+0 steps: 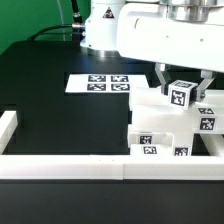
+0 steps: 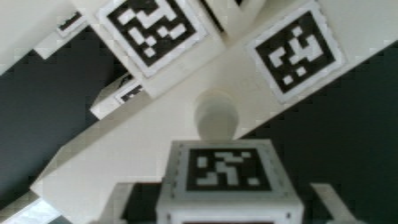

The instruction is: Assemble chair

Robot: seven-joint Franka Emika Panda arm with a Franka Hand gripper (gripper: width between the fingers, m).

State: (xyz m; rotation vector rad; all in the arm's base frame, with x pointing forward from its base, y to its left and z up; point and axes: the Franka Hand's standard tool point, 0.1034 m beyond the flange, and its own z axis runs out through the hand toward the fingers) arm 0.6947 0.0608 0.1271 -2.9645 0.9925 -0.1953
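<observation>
Chair block [image 2: 222, 175] tight between gripper [image 1: 184, 92] fingers

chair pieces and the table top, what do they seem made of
chair pieces: probably moulded plastic, matte white, with chunky blocky edges and no grain showing. table top: flat black and smooth, no visible texture; could be laminate, paint or cloth, cannot tell.

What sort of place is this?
Most likely a robotics lab bench: a black table fenced by white border rails, the marker board of printed tags, and a robot arm over tagged white chair pieces.
</observation>
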